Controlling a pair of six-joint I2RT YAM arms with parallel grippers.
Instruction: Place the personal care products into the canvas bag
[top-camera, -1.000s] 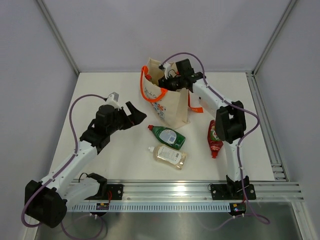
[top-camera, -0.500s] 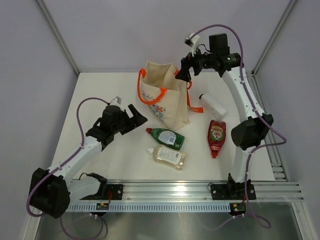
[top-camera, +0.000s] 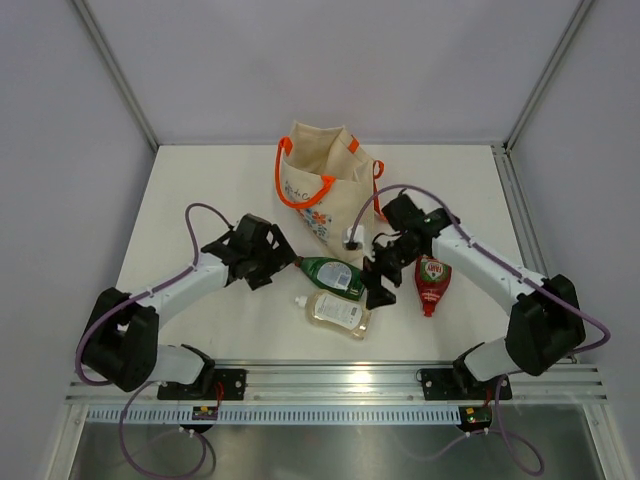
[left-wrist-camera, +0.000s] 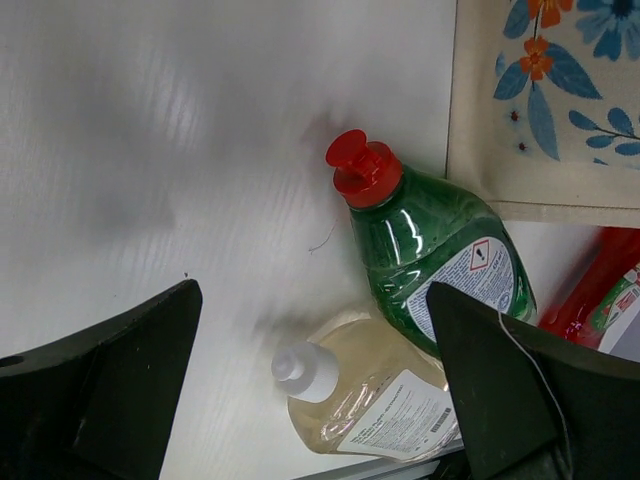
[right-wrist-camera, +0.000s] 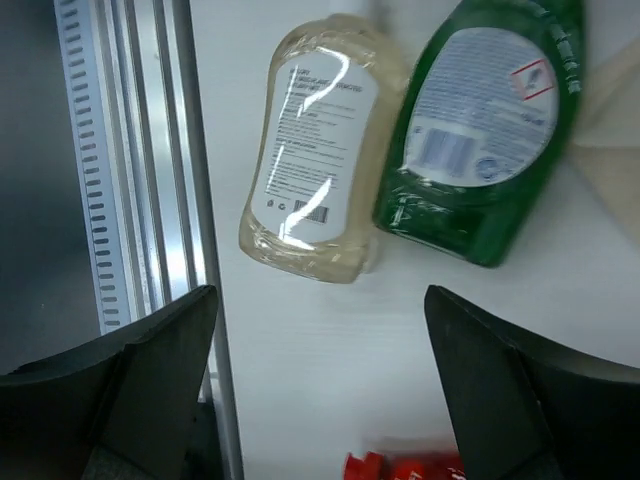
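Observation:
The canvas bag (top-camera: 325, 190) stands upright at the back centre, mouth open. The green bottle (top-camera: 335, 275) with a red cap lies in front of it, and the clear-beige bottle (top-camera: 338, 312) lies just nearer. The red bottle (top-camera: 432, 280) lies to the right. My left gripper (top-camera: 280, 263) is open and empty, low by the green bottle's cap (left-wrist-camera: 365, 165). My right gripper (top-camera: 378, 280) is open and empty, just right of the green (right-wrist-camera: 480, 120) and beige (right-wrist-camera: 315, 165) bottles. The yellow and white bottles are not in view.
The aluminium rail (top-camera: 330, 385) runs along the table's near edge, close to the beige bottle, and shows in the right wrist view (right-wrist-camera: 130, 150). The bag's floral side (left-wrist-camera: 545, 100) stands just behind the green bottle. The right arm's cable (top-camera: 400, 190) loops beside the bag.
My right arm swung from above the bag to over the table beside the green bottle. My left gripper moved down toward the green bottle's cap. The white bottle seen right of the bag no longer shows.

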